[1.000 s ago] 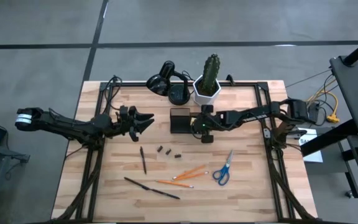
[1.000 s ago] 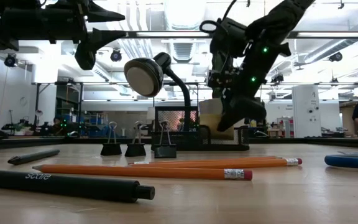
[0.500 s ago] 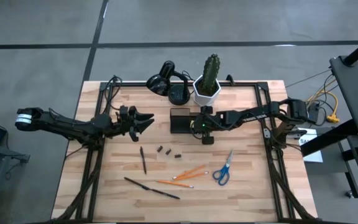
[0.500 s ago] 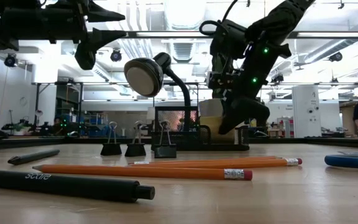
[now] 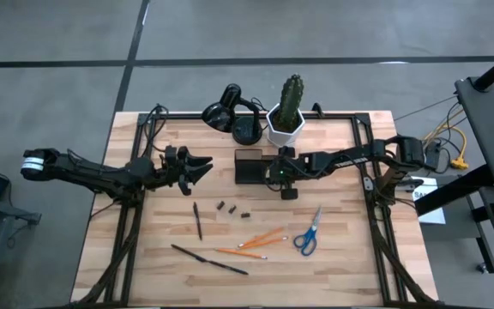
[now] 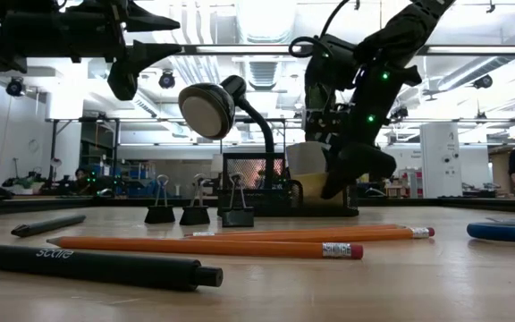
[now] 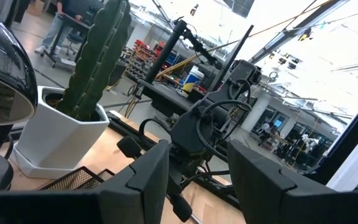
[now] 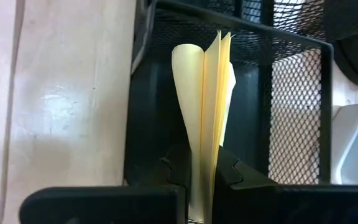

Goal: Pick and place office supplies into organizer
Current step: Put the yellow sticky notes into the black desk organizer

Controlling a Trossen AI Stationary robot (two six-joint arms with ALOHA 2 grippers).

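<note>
My right gripper (image 5: 274, 177) is shut on the yellow sticky-note pad (image 8: 205, 93), slanting down over the black mesh organizer (image 5: 247, 167) near the table's middle. The pad (image 6: 306, 166) shows pale beside the gripper in the low view. My left gripper (image 5: 204, 165) hovers open and holding nothing, left of the organizer and well above the table. Lying flat on the wood nearer the front are three orange pencils (image 5: 260, 241), blue-handled scissors (image 5: 308, 233) and two dark pens (image 5: 198, 221). Three small dark clips (image 5: 232, 209) stand there too. My right gripper pinches the pad's near edge (image 8: 204, 163) between its two fingers (image 8: 178, 168). The fingers slant down from the table's right side. Beyond them the sheets fan apart, one curling outward, over the organizer's compartment (image 8: 148, 118). Whether the pad's far edge touches the tray, I cannot tell.
A black desk lamp (image 5: 228, 115) and a white pot with a cactus (image 5: 286, 120) stand just behind the organizer. A dark frame rail (image 5: 367, 172) runs round the table edges. Bare wood lies between the organizer and the loose supplies.
My right gripper has tipped a little, staying over the organizer and shut on the pad. The pad has swung with it.
</note>
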